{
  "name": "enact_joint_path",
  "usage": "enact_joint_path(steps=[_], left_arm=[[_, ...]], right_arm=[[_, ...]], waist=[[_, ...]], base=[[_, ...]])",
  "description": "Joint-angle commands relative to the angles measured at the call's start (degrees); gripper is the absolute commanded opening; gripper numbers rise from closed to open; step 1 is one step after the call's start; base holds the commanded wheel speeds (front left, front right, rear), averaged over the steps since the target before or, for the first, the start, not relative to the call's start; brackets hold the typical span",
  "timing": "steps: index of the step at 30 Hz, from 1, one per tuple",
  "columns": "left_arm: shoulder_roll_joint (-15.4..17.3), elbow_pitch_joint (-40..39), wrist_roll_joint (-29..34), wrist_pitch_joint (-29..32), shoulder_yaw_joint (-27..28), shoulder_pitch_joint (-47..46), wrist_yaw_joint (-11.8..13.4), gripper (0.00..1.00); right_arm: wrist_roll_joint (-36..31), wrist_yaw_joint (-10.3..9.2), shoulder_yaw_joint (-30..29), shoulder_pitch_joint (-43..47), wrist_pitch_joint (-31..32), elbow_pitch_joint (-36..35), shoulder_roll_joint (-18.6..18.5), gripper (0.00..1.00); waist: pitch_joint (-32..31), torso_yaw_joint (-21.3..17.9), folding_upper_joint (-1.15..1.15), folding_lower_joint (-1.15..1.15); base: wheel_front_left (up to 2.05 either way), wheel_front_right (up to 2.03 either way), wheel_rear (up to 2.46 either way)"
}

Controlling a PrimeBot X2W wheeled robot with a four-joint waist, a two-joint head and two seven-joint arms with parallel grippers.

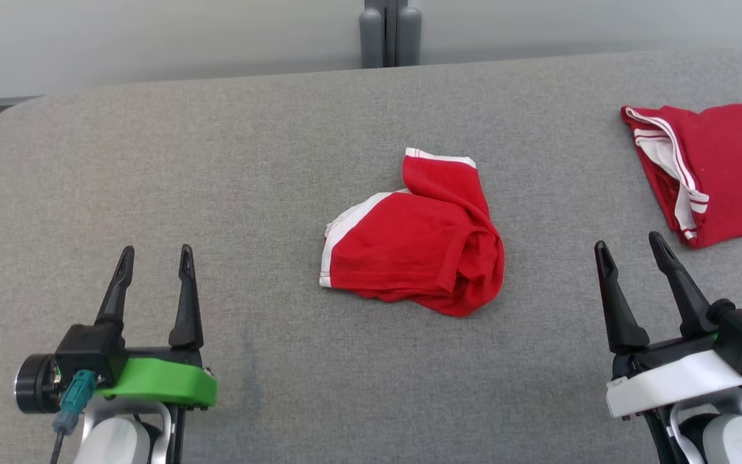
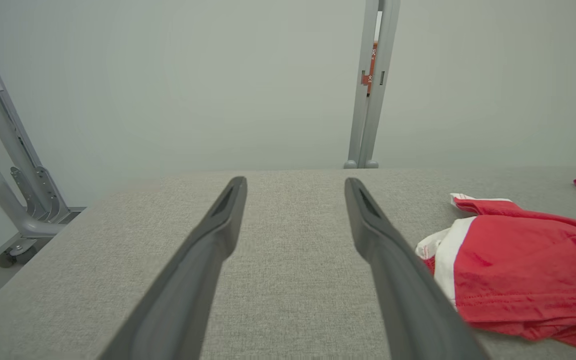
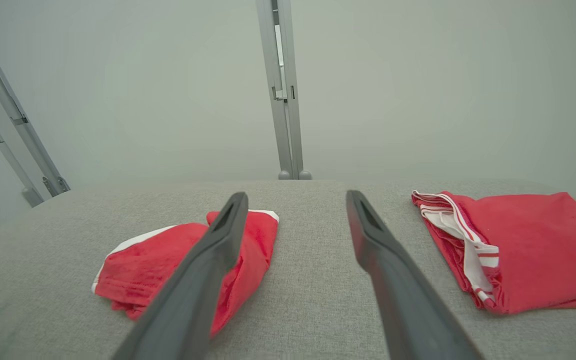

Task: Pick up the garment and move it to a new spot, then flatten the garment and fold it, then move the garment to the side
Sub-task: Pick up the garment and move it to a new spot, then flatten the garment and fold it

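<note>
Grey padded table (image 1: 152,161) stretches ahead; a second red garment (image 1: 732,167) lies just beyond the right gripper (image 1: 628,240); the crumpled red garment (image 1: 416,251) sits forward, between it and the left gripper (image 1: 156,248); soft, light cloth, probably best pinched at its white hem (image 1: 339,238); both grippers gape wide, empty.

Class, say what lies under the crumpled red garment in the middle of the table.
The crumpled red garment lies on the grey fabric tabletop, which shows all around it. Its bunched layers hide the surface beneath and anything tucked between them.
</note>
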Motion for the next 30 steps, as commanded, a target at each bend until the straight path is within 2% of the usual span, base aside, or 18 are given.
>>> enact_joint_path(steps=[1, 11, 30], left_arm=[[0.27, -0.46, 0.22, -0.14, 0.29, 1.67, 0.02, 1.0], [-0.01, -0.61, 1.01, -0.15, -0.18, 6.81, -0.36, 1.0], [0.13, 0.51, 1.38, -0.16, -1.02, 6.19, -0.67, 1.0]], right_arm=[[0.19, -0.07, -0.24, 1.3, 0.3, 0.33, 0.2, 1.0], [0.0, -0.07, -0.55, 5.34, 1.65, 0.57, 1.3, 1.0], [-0.51, -0.07, -0.51, 5.36, 2.7, -0.1, 1.51, 1.0]], waist=[[-2.09, 0.76, 0.0, 0.0], [-5.76, 0.08, 0.0, 0.0], [-5.91, -0.13, 0.0, 0.0]], base=[[0.0, 0.0, 0.0], [0.0, 0.0, 0.0], [0.0, 0.0, 0.0]])
